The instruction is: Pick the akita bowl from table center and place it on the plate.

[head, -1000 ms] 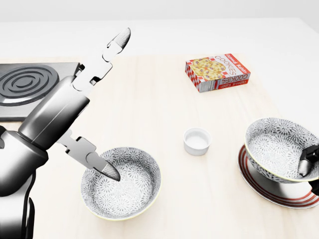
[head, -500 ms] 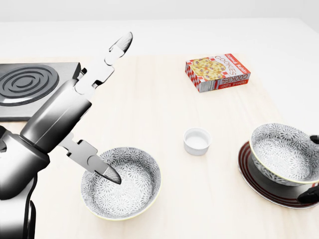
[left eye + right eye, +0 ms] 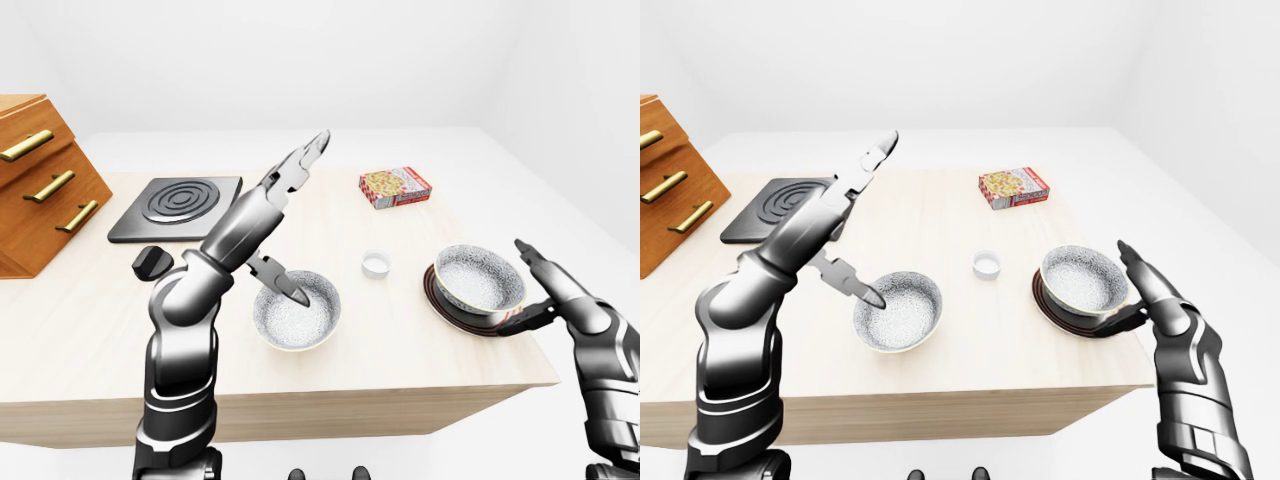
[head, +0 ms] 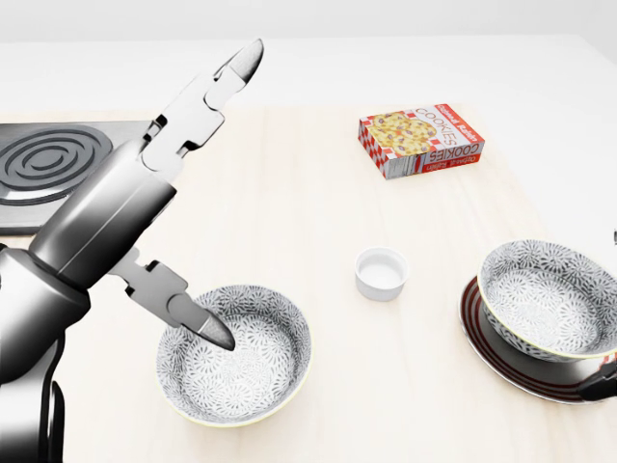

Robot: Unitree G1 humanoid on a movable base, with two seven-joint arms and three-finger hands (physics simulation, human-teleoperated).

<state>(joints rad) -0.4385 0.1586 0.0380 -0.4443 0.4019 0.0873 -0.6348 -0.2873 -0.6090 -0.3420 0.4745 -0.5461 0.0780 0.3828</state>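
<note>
A grey-patterned akita bowl (image 4: pixel 545 299) sits upright on the dark, red-rimmed plate (image 4: pixel 496 355) at the right of the head view. My right hand (image 3: pixel 1123 287) stands open just to its right, fingers spread and off the rim. Only a sliver of that hand shows at the head view's right edge. A second bowl (image 4: pixel 236 352) of the same pattern lies low and left of centre. My left hand (image 4: pixel 229 193) is open over it, its thumb tip above the middle of that bowl and the long fingers pointing up and away.
A small white ramekin (image 4: pixel 382 273) stands between the two bowls. A cookie box (image 4: pixel 421 140) lies higher up the table and a black hob plate (image 4: pixel 48 169) at the left. A wooden drawer unit (image 3: pixel 40 180) and a black knob (image 3: pixel 152 262) are further left. The table edge runs close under the plate.
The right hand has let go of the bowl's right rim and drawn off to the right. The bowl has settled level on the plate. The left hand's fingers rose slightly.
</note>
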